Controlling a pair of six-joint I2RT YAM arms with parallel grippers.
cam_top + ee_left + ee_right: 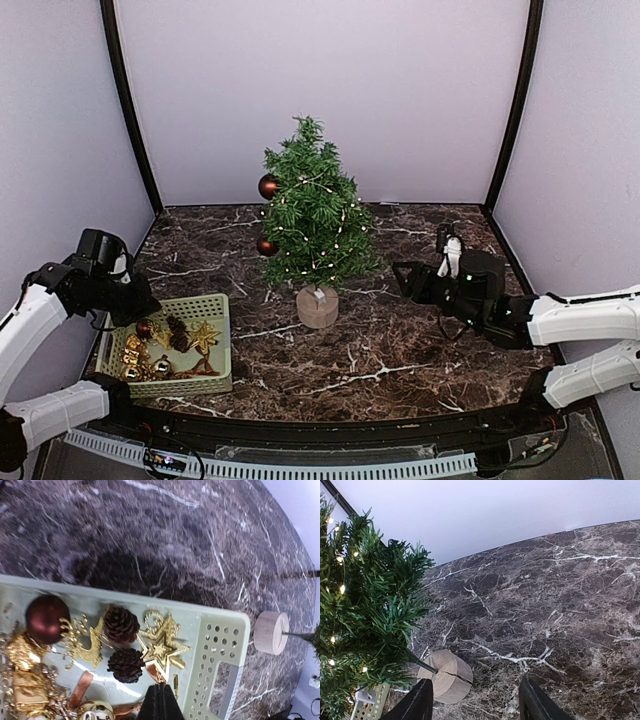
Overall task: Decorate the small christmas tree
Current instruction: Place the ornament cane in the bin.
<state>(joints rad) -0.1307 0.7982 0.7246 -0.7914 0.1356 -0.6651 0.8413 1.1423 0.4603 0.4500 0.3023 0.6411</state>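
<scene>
My left claw (159, 692) is pinched shut above the pale green basket (220, 645). The small dark-green bristly christmas tree (315, 215) stands upright mid-table, off to that claw's right. My right claw (475, 685), wide and empty, sits nearer it.

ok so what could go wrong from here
1. The left pincer is shut above the basket, where the gold star lies against a pine cone and a ribbon. Lifting the star might drag those along.
2. The small christmas tree stands on a small wooden base, and the open right pincer isn't gripping it, so pushing an ornament on could tip it.
</scene>
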